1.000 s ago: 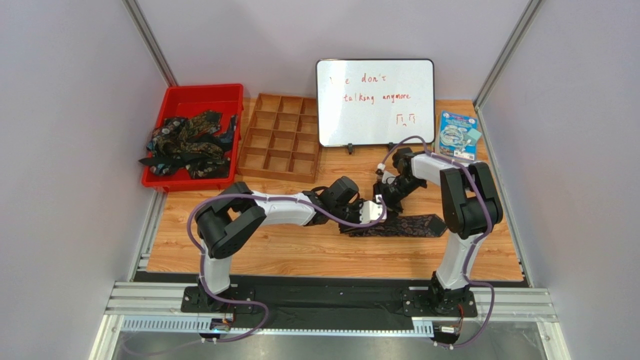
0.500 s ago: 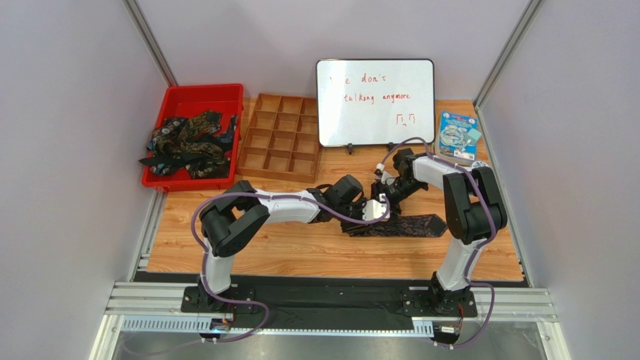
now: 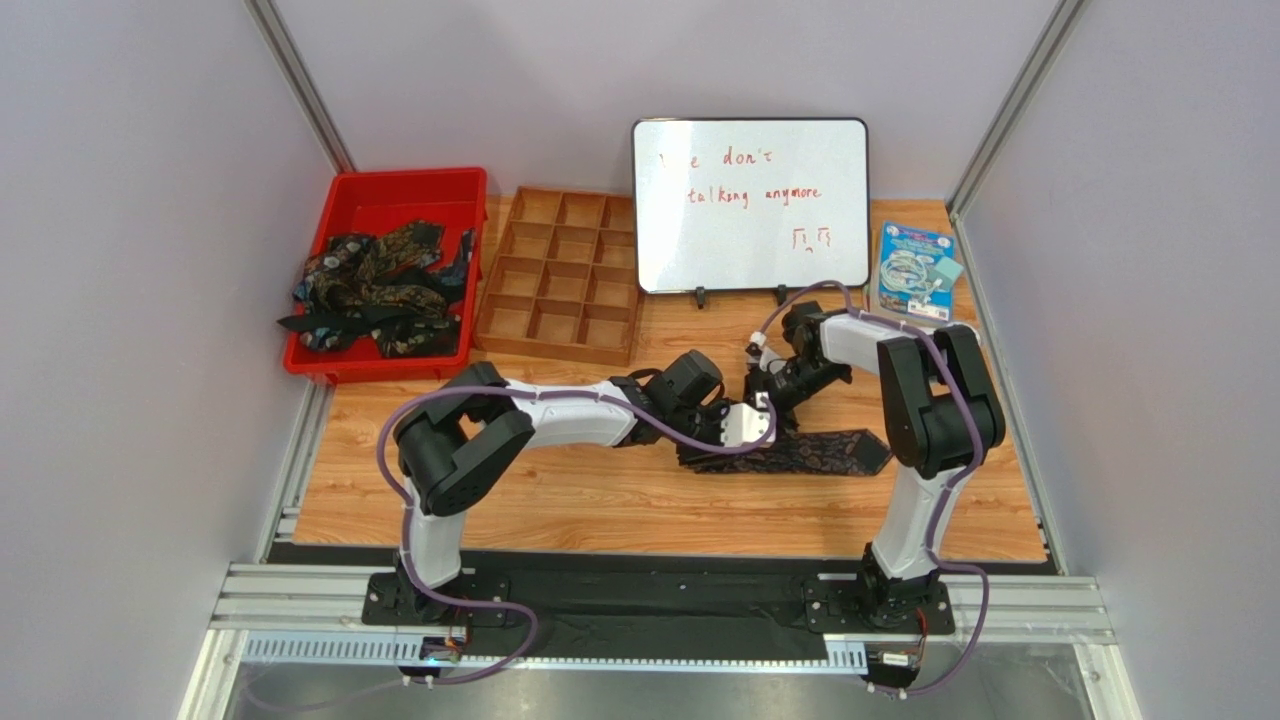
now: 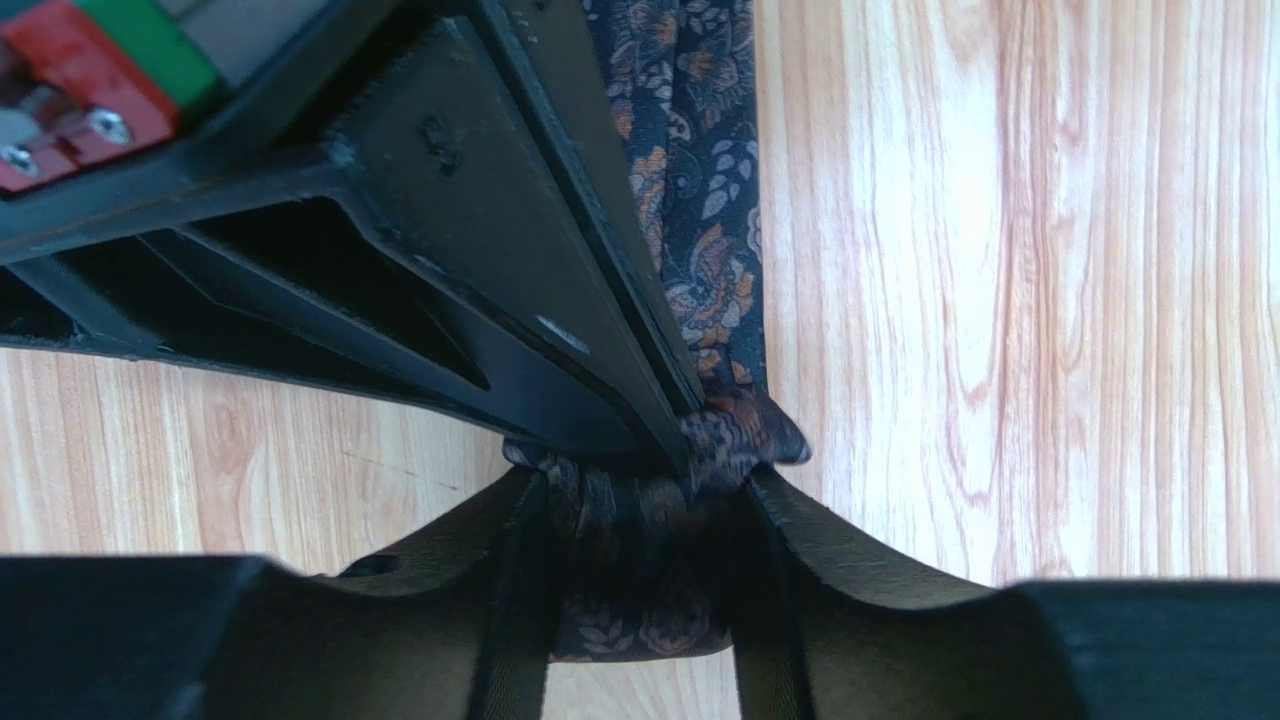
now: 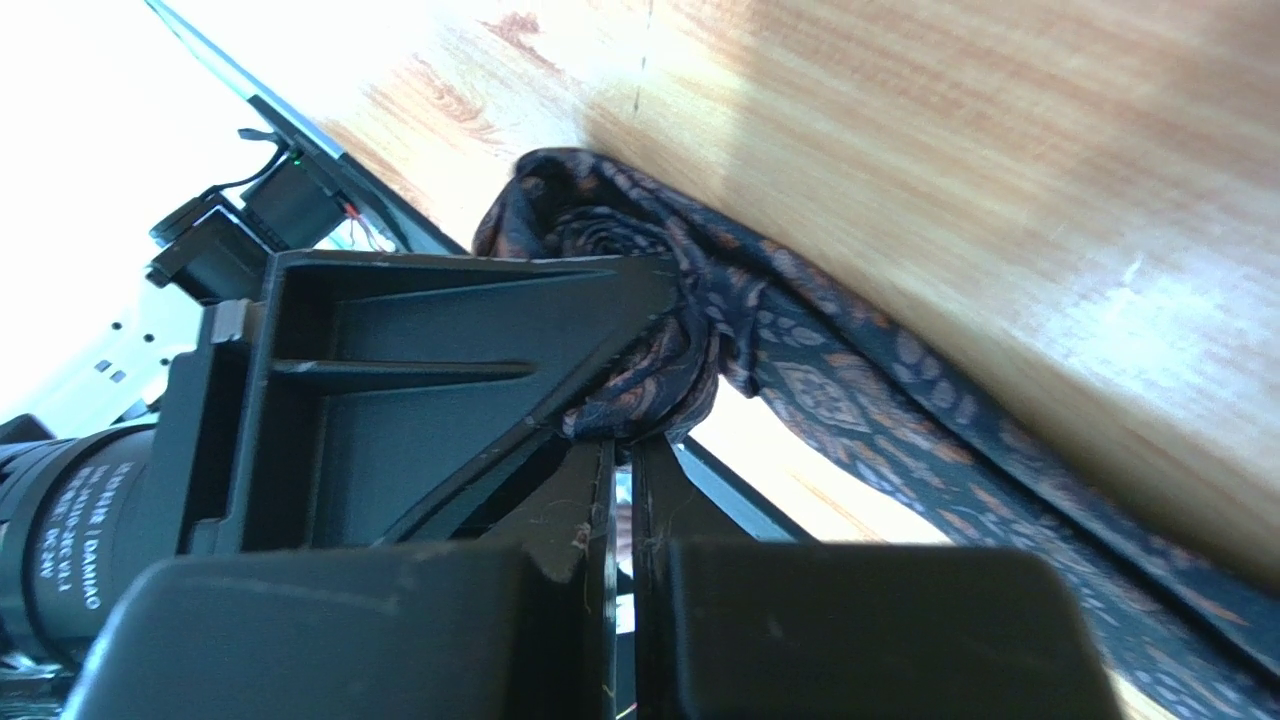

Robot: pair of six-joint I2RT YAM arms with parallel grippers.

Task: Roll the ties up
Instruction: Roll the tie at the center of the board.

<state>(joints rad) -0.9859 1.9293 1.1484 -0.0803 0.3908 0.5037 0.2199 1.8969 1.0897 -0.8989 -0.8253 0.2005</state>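
Observation:
One tie (image 3: 812, 450) of dark paisley fabric lies flat on the wooden table, its wide end to the right. Its left end is rolled into a small coil (image 5: 579, 218) between both grippers. My left gripper (image 3: 739, 425) is partly open around the coil; in the left wrist view (image 4: 646, 533) its fingers are around the bunched fabric (image 4: 661, 600). My right gripper (image 3: 763, 398) comes from the far side, and its nearly closed fingers (image 5: 624, 450) pinch the tie's fabric (image 5: 661, 390) at the coil. The loose length (image 5: 902, 435) trails away across the table.
A red bin (image 3: 451, 188) at the back left holds several more ties (image 3: 376, 285). A wooden compartment tray (image 3: 564, 293) stands beside it. A whiteboard (image 3: 751, 203) stands at the back, with a blue packet (image 3: 917, 270) to its right.
Both grippers have stayed nearly in place with the coiled end held between them. The loose wide end has barely moved.

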